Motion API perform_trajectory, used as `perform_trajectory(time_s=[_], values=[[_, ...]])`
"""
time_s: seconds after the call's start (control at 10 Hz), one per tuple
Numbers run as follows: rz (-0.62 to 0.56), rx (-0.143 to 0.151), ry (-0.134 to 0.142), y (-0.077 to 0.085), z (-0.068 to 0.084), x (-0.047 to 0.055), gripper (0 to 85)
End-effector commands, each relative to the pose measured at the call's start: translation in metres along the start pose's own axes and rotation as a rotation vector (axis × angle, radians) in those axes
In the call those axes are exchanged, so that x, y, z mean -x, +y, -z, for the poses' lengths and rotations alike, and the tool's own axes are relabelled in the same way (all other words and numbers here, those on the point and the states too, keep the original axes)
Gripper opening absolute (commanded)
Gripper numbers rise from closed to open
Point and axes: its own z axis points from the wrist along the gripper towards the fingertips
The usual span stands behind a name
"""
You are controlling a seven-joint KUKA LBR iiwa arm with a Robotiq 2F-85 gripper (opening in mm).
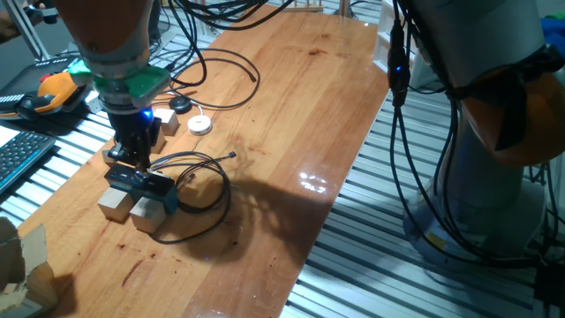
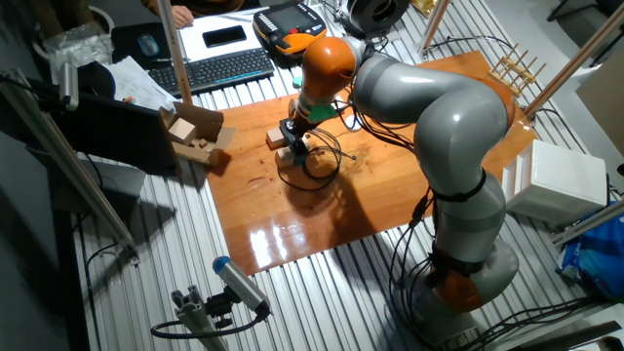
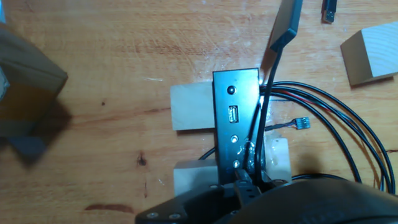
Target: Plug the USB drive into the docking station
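Gripper (image 1: 137, 161) hovered over docking station (image 3: 235, 124) — grip state unclear; USB drive unseen; align w/ port squarely.

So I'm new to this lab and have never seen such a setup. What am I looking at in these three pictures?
It is one robot arm, grey with orange joints, bending over a wooden table. At its tip is a gripper with two fingers.

Two pictures come from fixed cameras on different sides of the table. The third comes from a camera on the hand itself, looking down along the fingers.

Right under the gripper lies a flat black docking station with ports on its face, propped between pale wooden blocks. Thin black cables loop beside it. Further back lie a white disc and a small black puck.

I can't tell whether the fingers are open or closed or hold anything, and I can't make out the USB drive with certainty.
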Motion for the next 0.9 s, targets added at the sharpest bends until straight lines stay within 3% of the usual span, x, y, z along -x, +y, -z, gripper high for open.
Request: perform_trajectory(time_s=[0.0, 0.4, 0.8], values=[[0.001, 0.0, -0.002, 0.0, -0.001, -0.001, 0.0], [0.001, -0.008, -0.01, 0.006, -0.008, -0.014, 0.0], [0.004, 0.0, -0.018, 0.001, -0.014, -0.015, 0.0]])
